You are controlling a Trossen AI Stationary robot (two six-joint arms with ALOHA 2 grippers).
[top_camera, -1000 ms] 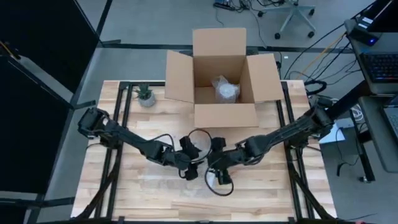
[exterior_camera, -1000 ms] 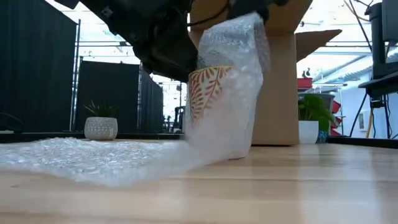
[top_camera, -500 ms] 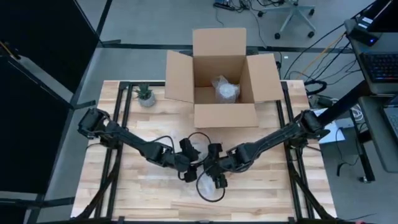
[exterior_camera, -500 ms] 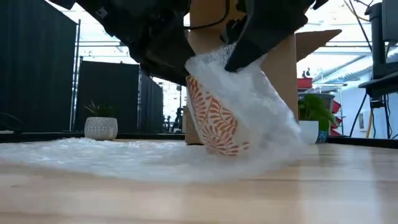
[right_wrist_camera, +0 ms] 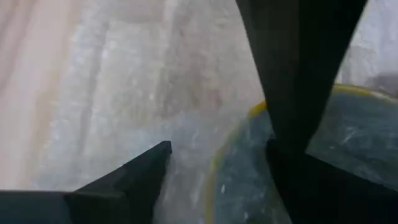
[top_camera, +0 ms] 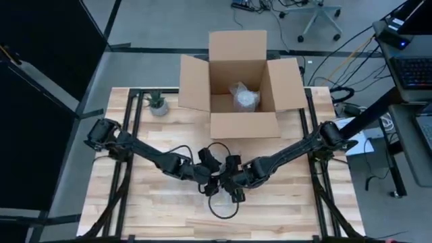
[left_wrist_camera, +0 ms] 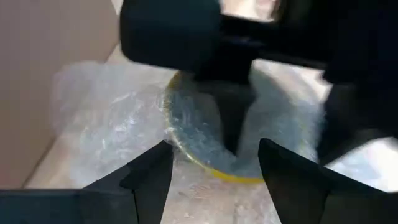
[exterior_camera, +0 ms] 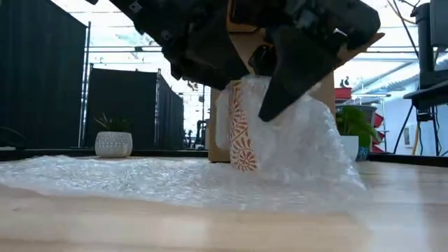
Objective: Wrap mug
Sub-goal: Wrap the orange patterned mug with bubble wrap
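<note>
We read no brand or writing anywhere; the mug (exterior_camera: pixel 241 126) shows only an orange leaf print. It stands at mid-table on the bubble wrap (exterior_camera: pixel 140 178), a fold of wrap rising over its right side. Left gripper (top_camera: pixel 210 177) and right gripper (top_camera: pixel 233 183) meet at the mug. Both have fingers spread apart, at the mug's yellow rim. The box (top_camera: pixel 236 81) sits beyond, well apart. Bare table (top_camera: pixel 304 202) lies on both sides.

Grey floor (top_camera: pixel 155 27); black curtain panels (exterior_camera: pixel 42 84) left; office chair (top_camera: pixel 317 13) beyond table; desk with keyboard (top_camera: pixel 412 67) right.
</note>
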